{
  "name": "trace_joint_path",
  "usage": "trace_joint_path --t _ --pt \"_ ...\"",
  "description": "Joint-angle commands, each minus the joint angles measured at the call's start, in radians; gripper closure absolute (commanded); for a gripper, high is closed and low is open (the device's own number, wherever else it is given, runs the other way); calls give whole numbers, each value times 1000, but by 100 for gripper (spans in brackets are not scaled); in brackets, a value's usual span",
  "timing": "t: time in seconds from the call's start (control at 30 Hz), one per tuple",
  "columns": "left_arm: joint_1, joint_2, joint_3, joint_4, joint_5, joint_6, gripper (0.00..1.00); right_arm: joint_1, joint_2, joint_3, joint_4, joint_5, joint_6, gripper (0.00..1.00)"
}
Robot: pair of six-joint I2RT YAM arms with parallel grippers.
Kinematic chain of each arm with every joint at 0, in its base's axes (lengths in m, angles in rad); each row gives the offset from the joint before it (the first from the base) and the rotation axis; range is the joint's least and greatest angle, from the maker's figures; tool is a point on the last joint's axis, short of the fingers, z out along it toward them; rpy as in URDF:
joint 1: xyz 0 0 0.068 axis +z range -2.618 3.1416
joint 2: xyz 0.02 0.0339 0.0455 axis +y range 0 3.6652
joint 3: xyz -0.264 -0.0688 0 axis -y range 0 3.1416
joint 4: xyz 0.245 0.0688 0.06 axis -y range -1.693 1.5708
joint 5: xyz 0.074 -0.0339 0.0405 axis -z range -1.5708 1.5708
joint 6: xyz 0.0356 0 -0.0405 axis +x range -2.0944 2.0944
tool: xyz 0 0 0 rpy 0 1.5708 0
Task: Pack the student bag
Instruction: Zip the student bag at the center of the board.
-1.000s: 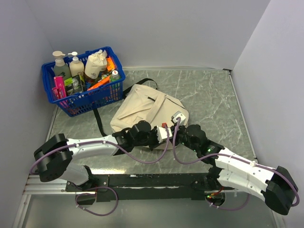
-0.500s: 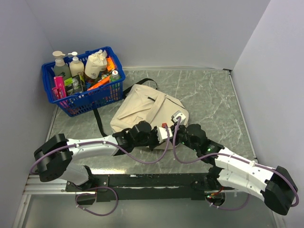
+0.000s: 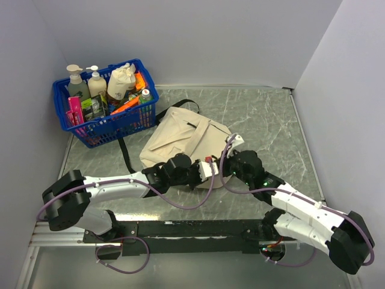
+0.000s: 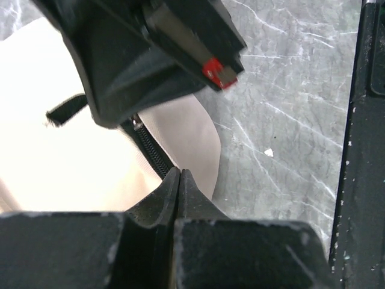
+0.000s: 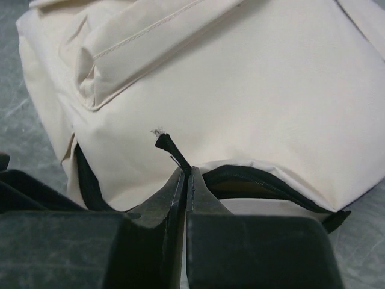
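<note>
The student bag [image 3: 180,135] lies flat near the middle of the marble-patterned table [image 3: 271,120], with its front pocket [image 5: 138,42] facing up and its near edge towards the two arms. A black strap [image 3: 125,158] trails off its left side onto the table.

Along the near edge, the black zipper [image 4: 150,150] stands partly undone. In the right wrist view it shows as a dark gap under the cream fabric.

The right gripper [image 5: 185,174] has its fingers pressed together on the black zipper pull cord [image 5: 169,147]. The cord's frayed end sticks up just above the fingertips.

The left gripper [image 4: 179,176] is just beside it, and its fingers are also squeezed together. Its tips sit at the point where the zipper meets the bag's cream edge. I cannot tell whether any fabric is caught between them. In the left wrist view the body of the right gripper hangs close above this spot.

Both arms reach in from the near edge of the table, and their grippers meet at the bag's near right corner.

A blue plastic basket [image 3: 105,124] sits at the far left corner of the table, just beside the bag's far left side. It holds pump bottles [image 3: 76,82], a small cream cloth pouch [image 3: 121,81] and other packaged goods.
</note>
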Motion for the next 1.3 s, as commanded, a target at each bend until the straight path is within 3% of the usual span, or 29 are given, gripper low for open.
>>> trace_joint_path --t 0.0,0.2,0.47,0.7,0.87,1.03,1.07,1.1,1.13,1.17,1.27 --pt "-17 -66 3 -38 78 38 99 -41 -44 40 41 148 42 100" --pt "-17 -99 9 -142 217 111 99 -103 -22 2 56 240 101 100" --pt "50 -165 34 -275 397 220 99 -306 101 46 111 304 127 100" --pt "165 -243 71 -559 581 435 99 -357 166 92 140 272 101 100" --pt "187 -311 45 -628 595 567 99 -363 2 59 99 392 88 100" --pt "184 -322 41 -495 584 442 99 -358 -297 42 -63 334 96 100" --pt "181 -320 41 -430 569 412 95 -360 -323 43 -111 261 116 100" --pt "170 -317 40 -394 549 382 84 -358 -345 40 -136 213 140 100" --pt "167 -314 41 -359 531 318 57 -349 -368 33 -165 171 154 100" --pt "159 -311 43 -317 488 290 45 -344 -376 29 -239 109 171 100" --pt "107 -280 60 -184 417 196 42 -300 -435 -24 -263 -17 242 100"
